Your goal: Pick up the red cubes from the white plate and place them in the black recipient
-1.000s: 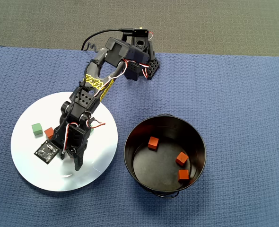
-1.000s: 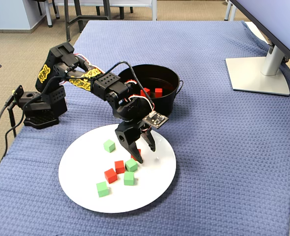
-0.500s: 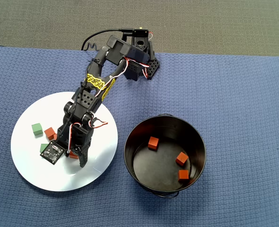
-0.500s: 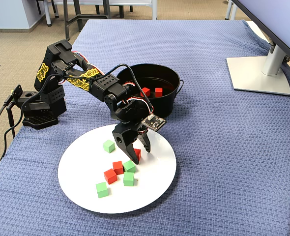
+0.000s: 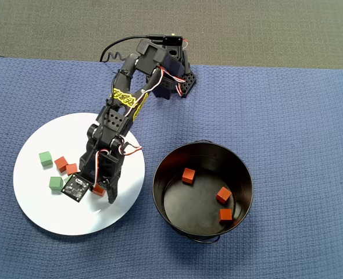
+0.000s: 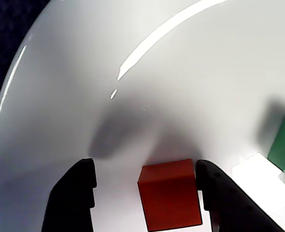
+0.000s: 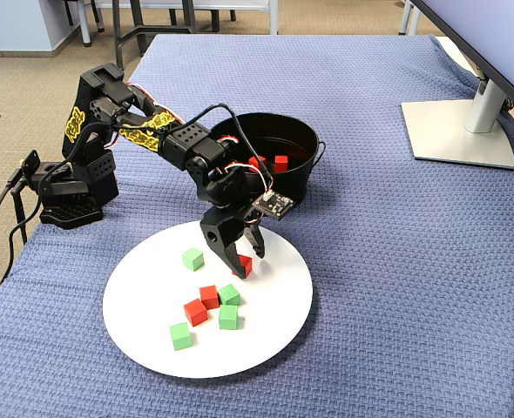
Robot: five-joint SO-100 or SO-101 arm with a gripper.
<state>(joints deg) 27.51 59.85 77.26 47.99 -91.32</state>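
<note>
A: Largest first?
B: Woven blue cloth (image 7: 396, 261), then the flat white plate (image 7: 274, 331) beside the tall glossy black recipient (image 5: 244, 180), which holds three red cubes.
A: And the gripper (image 6: 145, 191)?
B: Jaws apart, straddling one matte red cube (image 6: 170, 194) (neither finger clearly touching). Bare plate ahead; green cubes (image 7: 228, 316) well left in the overhead view.

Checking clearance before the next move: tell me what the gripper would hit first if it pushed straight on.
Probably the large round white plate; the gripper points down at it, straddling a small red cube.
</note>
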